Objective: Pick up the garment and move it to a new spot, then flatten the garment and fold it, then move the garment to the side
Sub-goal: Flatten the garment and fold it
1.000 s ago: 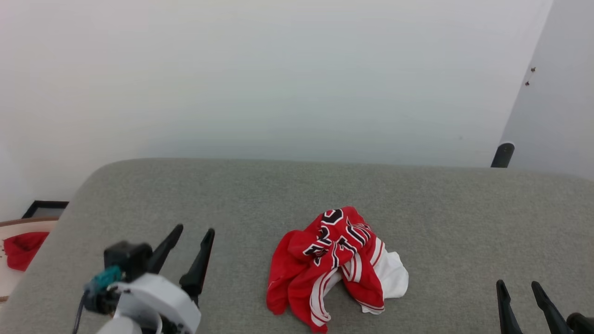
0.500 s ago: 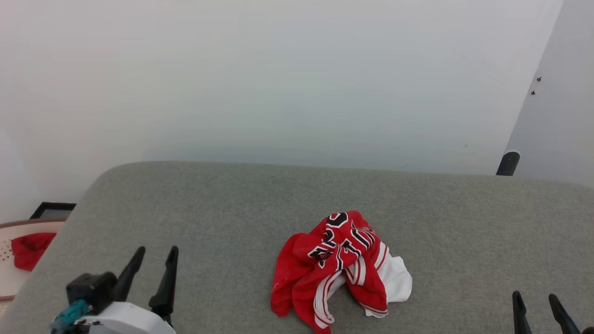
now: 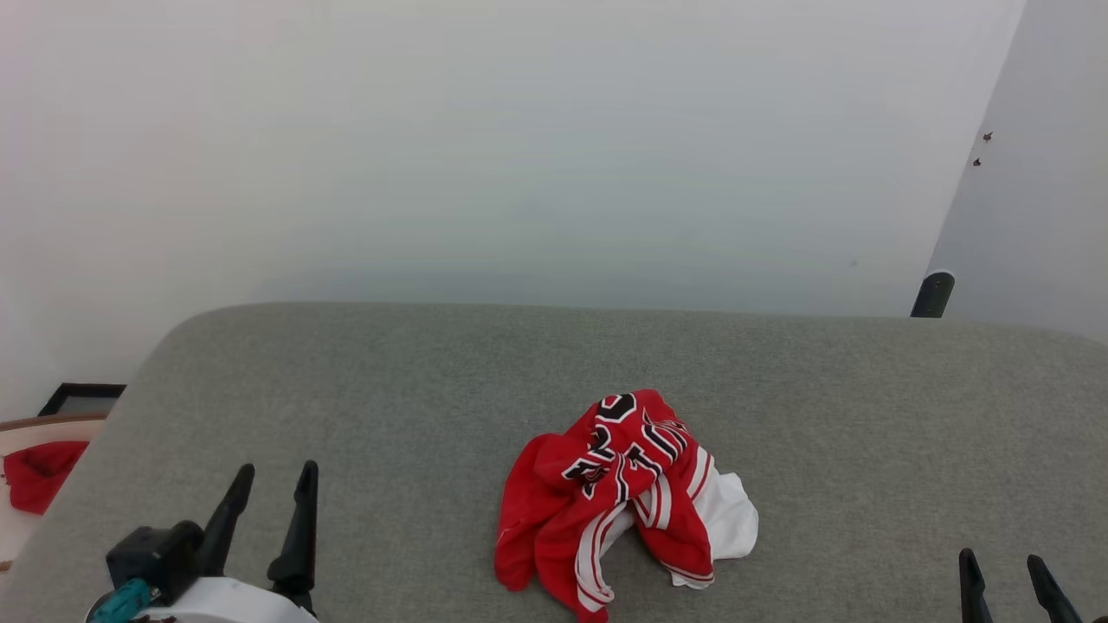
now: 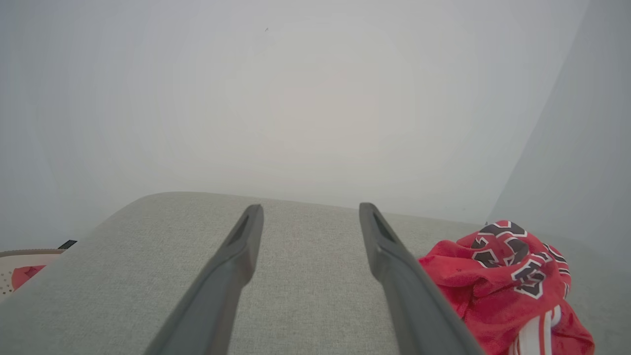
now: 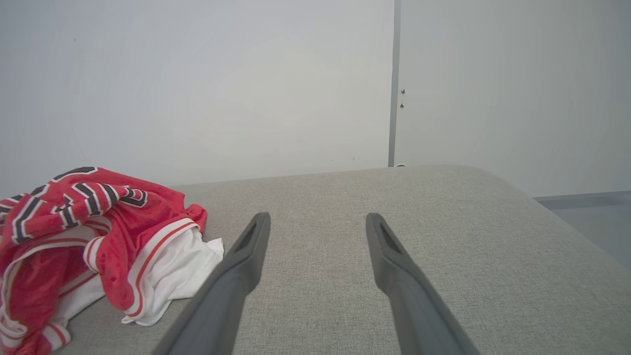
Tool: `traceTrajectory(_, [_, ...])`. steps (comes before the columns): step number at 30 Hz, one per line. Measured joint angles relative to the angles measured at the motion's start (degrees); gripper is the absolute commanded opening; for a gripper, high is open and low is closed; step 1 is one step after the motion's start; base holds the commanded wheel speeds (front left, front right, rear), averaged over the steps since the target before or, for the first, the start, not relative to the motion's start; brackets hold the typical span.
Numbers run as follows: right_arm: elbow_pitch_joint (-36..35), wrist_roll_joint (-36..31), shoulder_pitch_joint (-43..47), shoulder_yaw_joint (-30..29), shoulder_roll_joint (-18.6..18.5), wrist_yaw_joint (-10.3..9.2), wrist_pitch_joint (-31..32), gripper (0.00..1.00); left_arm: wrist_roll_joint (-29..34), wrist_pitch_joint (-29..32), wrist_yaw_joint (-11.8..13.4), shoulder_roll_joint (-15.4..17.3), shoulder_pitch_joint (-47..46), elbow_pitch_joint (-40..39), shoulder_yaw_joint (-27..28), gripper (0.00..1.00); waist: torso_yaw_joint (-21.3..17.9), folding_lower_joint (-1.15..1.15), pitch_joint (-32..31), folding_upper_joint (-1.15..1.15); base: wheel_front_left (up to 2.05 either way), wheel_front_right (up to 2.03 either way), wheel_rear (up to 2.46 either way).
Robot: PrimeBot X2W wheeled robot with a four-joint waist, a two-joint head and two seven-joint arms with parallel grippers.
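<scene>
1. The garment (image 3: 623, 493) is lying crumpled in a heap on the grey padded surface (image 3: 389, 381). In the head view it is sitting about midway side to side, toward the near edge, neither flattened nor folded.
2. Its red body is bunching on top with black, white-outlined letters showing. Striped trim is curling down the front, and a white sleeve is sticking out on the heap's right side.
3. The left gripper (image 3: 275, 472) is sitting at the lower left of the head view, jaws spread wide and gripping nothing. Its fingers are pointing out over bare padding, with the garment lying well apart to its right.
4. The right gripper (image 3: 1001, 558) is poking its fingertips up from the bottom right edge. Its wrist view is showing both fingers spread wide with nothing between them, and the garment lying off to its left.
5. Past the surface's left end, a small red cloth (image 3: 35, 472) is lying in a pale brown-rimmed container (image 3: 52, 422), with a black frame (image 3: 82, 398) just behind.
6. A white wall (image 3: 519, 130) is running along behind, and a dark post (image 3: 932, 294) is standing at the far right edge.
</scene>
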Motion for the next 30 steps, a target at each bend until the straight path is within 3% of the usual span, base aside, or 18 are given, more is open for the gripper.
traceTrajectory(12, [0.3,1.5,-1.6,3.7,-1.3,0.00,4.7,1.00,1.9,0.0,-0.6,-0.9,0.2,0.5,0.2,1.00,1.8,0.00,0.6,0.00,0.00,0.00,0.00])
traceTrajectory(24, [1.2,6.9,-6.4,7.3,-6.1,0.00,18.0,1.00,3.1,0.0,-0.6,-3.9,-0.3,-0.9,-2.5,1.00,7.7,0.00,3.2,0.00,0.00,0.00,0.00])
traceTrajectory(30, [2.0,8.0,-8.1,8.1,-6.6,0.00,24.8,1.00,3.8,0.0,-0.9,-4.8,-1.0,-1.3,-3.7,1.00,10.9,0.00,5.4,0.00,0.00,0.00,0.00])
